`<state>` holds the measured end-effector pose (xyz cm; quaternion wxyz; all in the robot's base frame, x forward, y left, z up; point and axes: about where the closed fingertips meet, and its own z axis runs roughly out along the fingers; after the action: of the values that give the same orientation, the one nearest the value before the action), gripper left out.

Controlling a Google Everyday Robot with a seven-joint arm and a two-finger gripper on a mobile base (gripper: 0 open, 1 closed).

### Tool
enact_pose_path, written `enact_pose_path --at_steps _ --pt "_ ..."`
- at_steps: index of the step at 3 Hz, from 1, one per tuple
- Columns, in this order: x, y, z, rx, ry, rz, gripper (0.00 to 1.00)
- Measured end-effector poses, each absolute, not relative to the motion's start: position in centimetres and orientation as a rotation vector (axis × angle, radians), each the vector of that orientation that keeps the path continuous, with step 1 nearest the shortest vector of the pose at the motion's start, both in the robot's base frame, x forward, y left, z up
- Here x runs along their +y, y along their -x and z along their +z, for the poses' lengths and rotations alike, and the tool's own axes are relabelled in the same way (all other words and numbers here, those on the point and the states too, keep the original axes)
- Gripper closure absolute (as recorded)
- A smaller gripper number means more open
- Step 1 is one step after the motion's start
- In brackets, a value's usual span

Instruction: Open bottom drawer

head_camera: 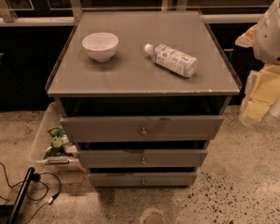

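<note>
The grey cabinet [144, 73] stands in the middle of the camera view with three drawers. The bottom drawer [116, 179] is the lowest and slimmest, and has a small round brass knob [143, 181] at its centre. Its front sits about level with the drawer above, under a thin dark gap. The middle drawer [107, 158] and the taller top drawer [102, 128] are above it. My gripper [265, 94], pale yellow under the white arm [273, 27], hangs at the far right edge. It is well above the cabinet top, well away from the knob and holds nothing visible.
A white bowl [100, 45] and a plastic bottle [172, 59] lying on its side rest on the cabinet top. A clear bin [39, 143] with snack bags stands at the cabinet's left. Black cables [23, 185] lie on the speckled floor at lower left.
</note>
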<state>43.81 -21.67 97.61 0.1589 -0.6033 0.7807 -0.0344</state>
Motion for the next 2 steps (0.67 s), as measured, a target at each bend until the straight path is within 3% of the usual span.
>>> enact_pose_path --at_steps 2 --pt "-22.4 -43.0 93.5 2.275 1.736 -0.067 0.00"
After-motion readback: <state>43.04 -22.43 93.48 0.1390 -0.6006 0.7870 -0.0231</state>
